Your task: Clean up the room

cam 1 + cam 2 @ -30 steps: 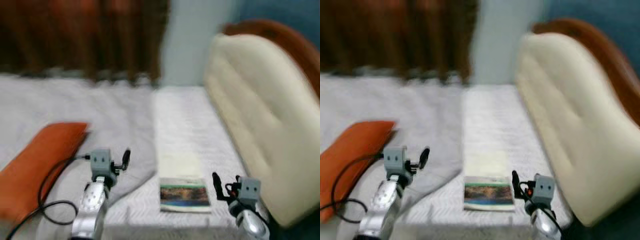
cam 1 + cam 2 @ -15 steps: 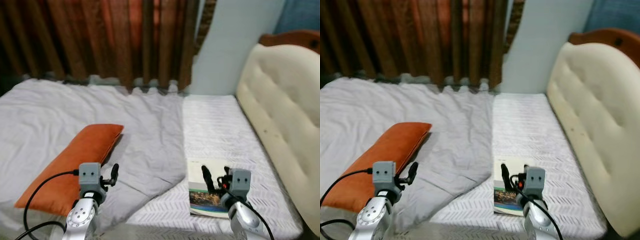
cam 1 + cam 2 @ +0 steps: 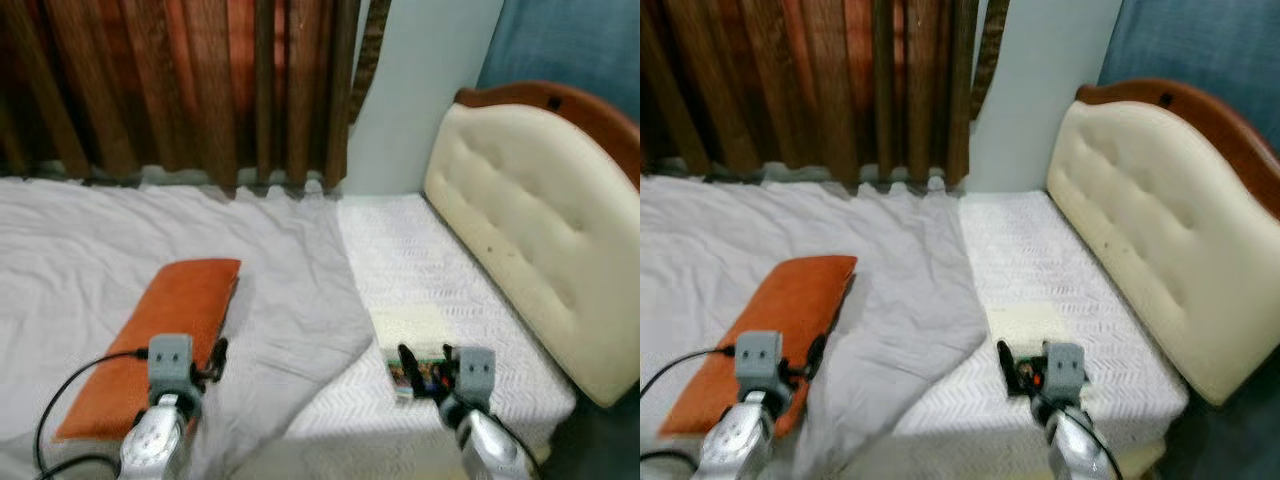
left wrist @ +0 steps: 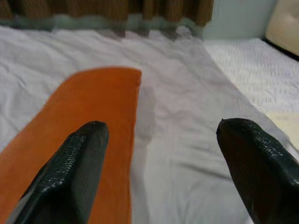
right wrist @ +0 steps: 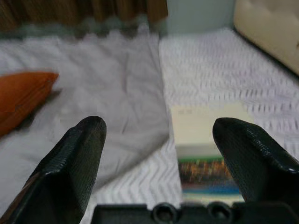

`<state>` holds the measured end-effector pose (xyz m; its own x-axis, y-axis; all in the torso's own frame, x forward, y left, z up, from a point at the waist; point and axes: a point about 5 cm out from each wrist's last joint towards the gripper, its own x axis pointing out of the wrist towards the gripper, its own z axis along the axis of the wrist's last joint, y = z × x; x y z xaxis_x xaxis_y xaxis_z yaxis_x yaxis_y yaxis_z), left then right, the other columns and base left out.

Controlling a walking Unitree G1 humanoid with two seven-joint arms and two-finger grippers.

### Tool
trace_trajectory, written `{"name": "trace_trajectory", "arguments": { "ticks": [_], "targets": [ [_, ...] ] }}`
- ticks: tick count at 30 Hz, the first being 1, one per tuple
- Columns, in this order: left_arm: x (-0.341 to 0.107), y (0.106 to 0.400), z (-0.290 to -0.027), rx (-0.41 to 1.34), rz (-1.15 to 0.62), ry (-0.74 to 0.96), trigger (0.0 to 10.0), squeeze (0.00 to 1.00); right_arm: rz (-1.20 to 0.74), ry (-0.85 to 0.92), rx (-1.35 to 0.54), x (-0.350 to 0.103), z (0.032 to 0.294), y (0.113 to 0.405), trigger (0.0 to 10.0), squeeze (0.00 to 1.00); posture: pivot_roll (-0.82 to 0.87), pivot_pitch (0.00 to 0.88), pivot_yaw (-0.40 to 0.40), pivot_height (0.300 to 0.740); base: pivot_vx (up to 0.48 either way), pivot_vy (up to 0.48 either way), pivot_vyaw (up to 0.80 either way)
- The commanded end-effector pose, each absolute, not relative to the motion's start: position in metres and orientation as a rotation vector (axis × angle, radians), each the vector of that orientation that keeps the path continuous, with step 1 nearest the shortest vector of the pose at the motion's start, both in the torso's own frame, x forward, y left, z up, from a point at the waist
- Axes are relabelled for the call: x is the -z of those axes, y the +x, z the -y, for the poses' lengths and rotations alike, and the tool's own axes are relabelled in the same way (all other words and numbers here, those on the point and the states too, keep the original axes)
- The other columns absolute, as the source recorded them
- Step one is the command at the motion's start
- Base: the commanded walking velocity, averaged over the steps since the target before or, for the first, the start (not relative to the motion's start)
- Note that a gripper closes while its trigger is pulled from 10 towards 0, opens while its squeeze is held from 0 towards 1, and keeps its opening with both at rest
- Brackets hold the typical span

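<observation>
- Right wrist view: the flat rectangular book with a cream upper cover and a green-and-blue picture band (image 5: 202, 151) lies on the white chevron-quilted mattress (image 5: 233, 88), ahead of and below the right gripper (image 5: 156, 158) and offset toward 1 of its 2 fingers.
- The right gripper is released: its 2 black fingers (image 5: 70, 168) stand wide apart with nothing between them. It hovers well above and back from the book, not touching it.
- Handling judgement: the book looks thin, stiff and light, with a smooth cover that may slip. It lies flat against a soft mattress, so a pinch across an exposed edge, probably the near short edge, seems the workable hold; pressing down would sink it into the bedding.
- The left gripper (image 4: 159, 172) is also released, fingers spread, above the long orange rectangular cushion (image 4: 84, 121), which rests on the wrinkled grey bedsheet (image 3: 290, 290).
- The cushion appears soft and compliant; it would deform under a pinch.
- The cream tufted padded headboard (image 3: 530, 220) stands beside the mattress, well apart from both grippers.
</observation>
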<state>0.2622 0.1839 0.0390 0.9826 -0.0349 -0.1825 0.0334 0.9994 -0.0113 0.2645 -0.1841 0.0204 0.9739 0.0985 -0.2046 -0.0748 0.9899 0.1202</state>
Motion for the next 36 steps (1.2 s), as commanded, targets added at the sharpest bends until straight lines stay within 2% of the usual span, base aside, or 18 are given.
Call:
{"name": "trace_trajectory", "arguments": {
  "ticks": [1,20,25,36],
  "targets": [
    [-0.042,0.262,-0.187,0.026,-0.168,0.016,10.0,0.0,-0.192,0.114,-0.104,-0.027,0.18,0.272,10.0,0.0,0.08,0.0,-0.117,0.74,0.0,0.48,0.0],
    [-0.046,0.264,-0.193,-0.033,-0.167,0.047,10.0,0.0,-0.176,0.143,-0.127,-0.032,0.172,0.286,10.0,0.0,0.11,0.0,-0.109,0.74,0.0,0.476,0.0],
    [-0.052,0.268,-0.191,-0.008,-0.142,0.103,10.0,0.0,-0.175,0.148,-0.132,-0.032,0.17,0.287,10.0,0.0,0.1,0.0,-0.104,0.74,0.0,0.0,0.0],
    [-0.058,0.274,-0.184,0.046,-0.13,0.126,10.0,0.0,-0.18,0.153,-0.134,-0.03,0.167,0.287,10.0,0.0,0.1,0.0,-0.092,0.74,0.444,0.0,-0.05]
  ]
}}
